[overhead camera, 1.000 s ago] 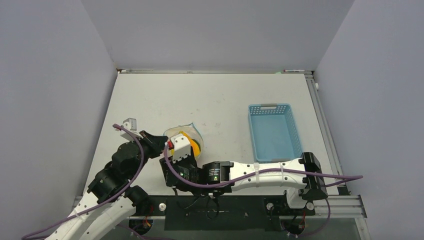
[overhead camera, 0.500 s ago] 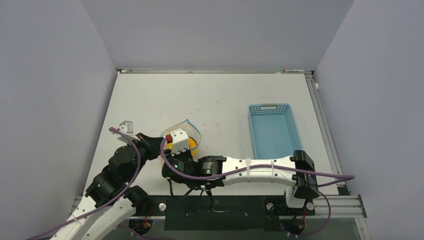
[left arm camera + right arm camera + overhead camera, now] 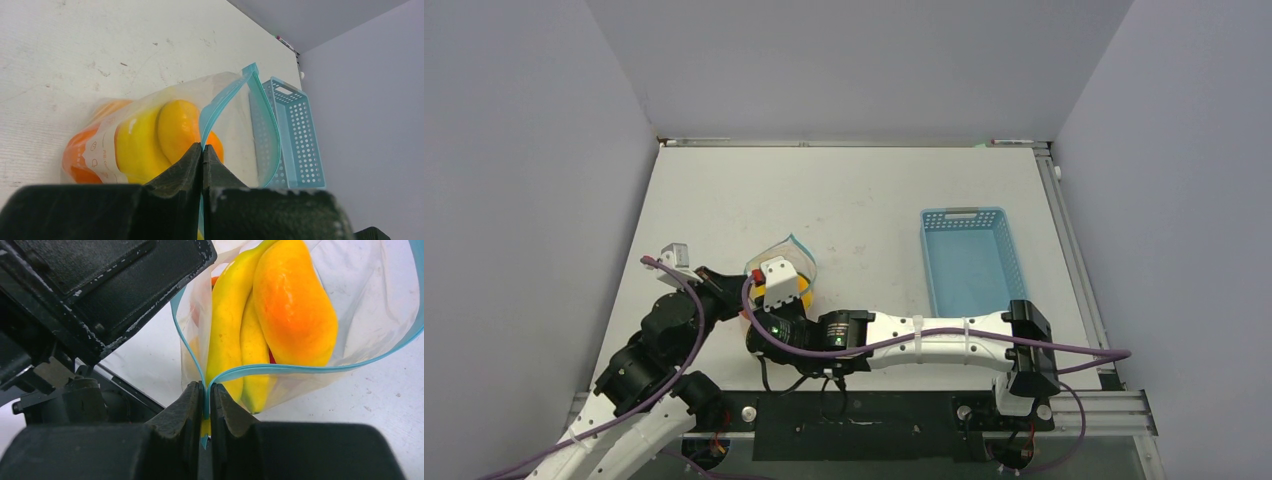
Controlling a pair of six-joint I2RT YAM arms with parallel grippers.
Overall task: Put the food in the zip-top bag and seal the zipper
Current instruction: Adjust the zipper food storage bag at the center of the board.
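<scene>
The clear zip-top bag (image 3: 796, 250) lies left of centre on the table, its mouth gaping. Inside is the food: yellow bananas (image 3: 225, 330), an orange-yellow fruit (image 3: 295, 305) and orange rounds (image 3: 80, 150). The light blue zipper (image 3: 310, 366) runs round the open mouth. My left gripper (image 3: 202, 150) is shut on one side of the zipper strip (image 3: 220, 102). At the mouth's corner, where both strips meet, my right gripper (image 3: 206, 390) is shut on the zipper's end. In the top view the right wrist (image 3: 776, 282) covers most of the bag.
A light blue mesh basket (image 3: 972, 262) stands to the right, with nothing visible in it. Both arms crowd together at the near left of the white table (image 3: 854, 190). The left gripper's black body (image 3: 125, 285) sits close beside the right fingers.
My right gripper's jaws have closed onto the zipper's end. The right wrist and the bag have shifted a little left and away. The left gripper has stayed shut on the strip.
</scene>
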